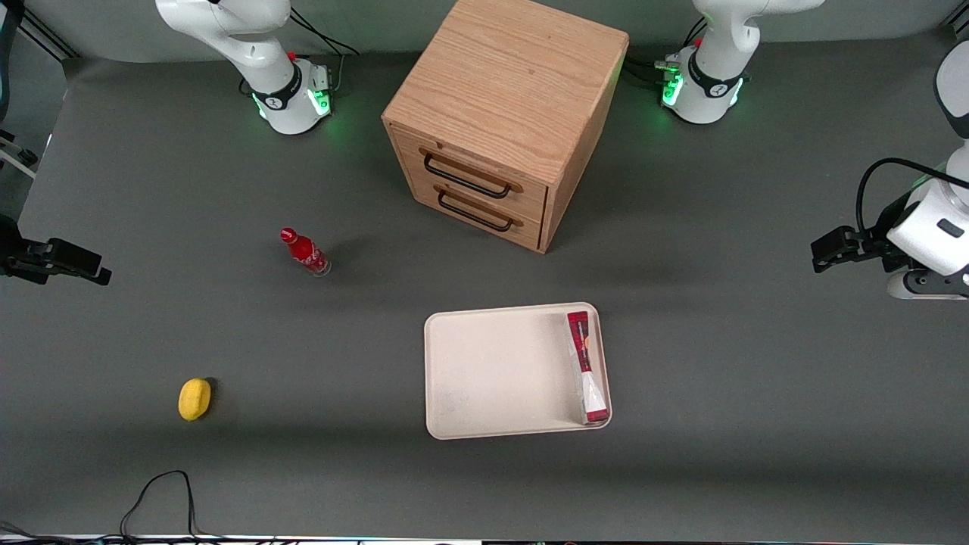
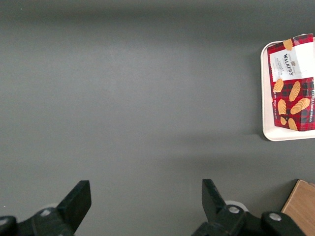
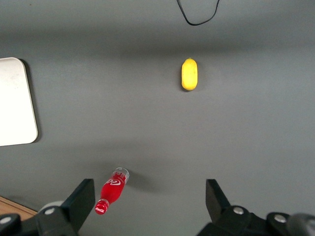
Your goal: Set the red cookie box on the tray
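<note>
The box (image 1: 587, 366) is seen lying in the tray (image 1: 492, 371), along its edge toward the working arm. The end effector (image 2: 142, 204) is held wide open and empty, above bare tabletop (image 2: 138, 98), well apart from the tray.

Cut off by frame edge in the left wrist view: cream-white rectangular tray (image 2: 266, 93), slim red cardboard cookie box (image 2: 294, 83), light wooden drawer cabinet (image 2: 301, 209); black two-finger claw (image 2: 143, 202) partly cropped.

Red-tartan cookie box (image 1: 587, 365), cream tray (image 1: 484, 371)
</note>
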Tool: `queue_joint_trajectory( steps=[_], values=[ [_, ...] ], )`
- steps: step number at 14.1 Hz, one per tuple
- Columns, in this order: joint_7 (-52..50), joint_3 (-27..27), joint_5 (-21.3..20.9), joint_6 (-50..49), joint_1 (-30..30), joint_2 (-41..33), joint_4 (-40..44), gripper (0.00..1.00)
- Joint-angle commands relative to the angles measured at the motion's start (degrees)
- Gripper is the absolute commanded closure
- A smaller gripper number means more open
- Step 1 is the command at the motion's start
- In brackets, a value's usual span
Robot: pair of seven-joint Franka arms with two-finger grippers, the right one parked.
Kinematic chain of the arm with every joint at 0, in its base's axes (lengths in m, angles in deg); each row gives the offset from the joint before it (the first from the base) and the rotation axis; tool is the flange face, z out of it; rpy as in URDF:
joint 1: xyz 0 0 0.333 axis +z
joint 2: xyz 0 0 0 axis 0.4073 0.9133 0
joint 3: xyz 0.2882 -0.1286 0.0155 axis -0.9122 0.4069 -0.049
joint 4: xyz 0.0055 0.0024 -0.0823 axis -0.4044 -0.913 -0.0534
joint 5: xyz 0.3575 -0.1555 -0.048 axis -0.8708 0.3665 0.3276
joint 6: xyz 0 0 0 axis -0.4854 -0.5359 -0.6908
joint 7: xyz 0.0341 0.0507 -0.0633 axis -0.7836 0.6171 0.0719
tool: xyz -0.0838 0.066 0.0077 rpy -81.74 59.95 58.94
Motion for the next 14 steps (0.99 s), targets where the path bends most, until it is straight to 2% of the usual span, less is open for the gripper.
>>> queue_joint_trajectory(
  steps=[1, 14],
  values=[
    [-0.1, -1.8, 1.8, -3.7, -1.2, -1.4, 0.1, 0.00],
    [1.3, -1.4, 1.8, -6.4, -0.2, -1.8, 0.0, 0.00]
  ],
)
